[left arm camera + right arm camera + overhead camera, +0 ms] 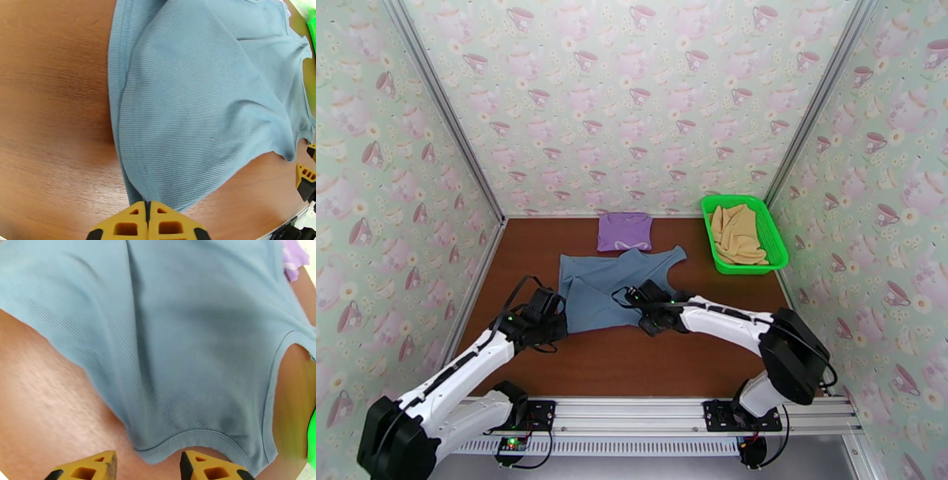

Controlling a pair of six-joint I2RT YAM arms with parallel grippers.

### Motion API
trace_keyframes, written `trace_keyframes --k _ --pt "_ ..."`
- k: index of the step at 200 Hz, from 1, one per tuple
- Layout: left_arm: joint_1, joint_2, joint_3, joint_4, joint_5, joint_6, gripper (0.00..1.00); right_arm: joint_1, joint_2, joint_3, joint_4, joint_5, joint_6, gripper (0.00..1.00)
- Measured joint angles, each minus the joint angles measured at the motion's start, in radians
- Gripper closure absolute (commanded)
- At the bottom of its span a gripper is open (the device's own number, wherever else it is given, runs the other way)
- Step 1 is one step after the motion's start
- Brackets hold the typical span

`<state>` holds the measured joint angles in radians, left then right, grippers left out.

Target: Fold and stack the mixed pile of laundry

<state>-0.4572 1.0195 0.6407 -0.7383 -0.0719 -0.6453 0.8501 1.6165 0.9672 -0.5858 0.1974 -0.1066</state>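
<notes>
Top camera gave you three garments: lilac garment (625, 230) folded at the far edge, blue-grey garment (612, 288) spread mid-table, tan garment (737, 233) inside the one green basket (776, 237). Left wrist showed you what top couldn't: left gripper (147, 207) was pinching the blue-grey hem, fingers pressed together. Right wrist: right gripper (148, 463) had fingers spread, with the hem just ahead and ungripped.

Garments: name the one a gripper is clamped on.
The blue-grey top, spread mid-table: the left gripper is shut on its edge. The lilac one lies folded behind it; the tan one sits in the green basket.
</notes>
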Motion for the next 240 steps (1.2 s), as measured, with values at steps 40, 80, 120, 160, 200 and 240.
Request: trace_keyframes --k 40,80,120,160,200,240 --pt "0.01 0.037 0.002 0.025 -0.045 0.002 1.0 0.024 0.028 -0.011 0.006 0.023 -0.003 0.57" --pt "0.02 0.048 0.014 0.032 -0.057 0.013 1.0 0.035 0.032 -0.014 0.018 0.036 0.001 0.6" --pt "0.031 0.048 0.014 0.035 -0.057 0.02 1.0 0.041 0.058 -0.012 0.018 0.036 0.007 0.6" --pt "0.034 0.048 0.014 0.039 -0.056 0.02 1.0 0.041 0.111 0.021 0.005 0.042 0.008 0.62" --pt "0.037 0.047 0.067 0.023 -0.056 0.028 1.0 0.051 0.153 0.064 -0.009 0.059 0.001 0.93" --pt "0.054 0.027 0.142 -0.012 -0.057 0.05 1.0 0.051 0.158 0.083 -0.015 0.057 -0.008 1.0"
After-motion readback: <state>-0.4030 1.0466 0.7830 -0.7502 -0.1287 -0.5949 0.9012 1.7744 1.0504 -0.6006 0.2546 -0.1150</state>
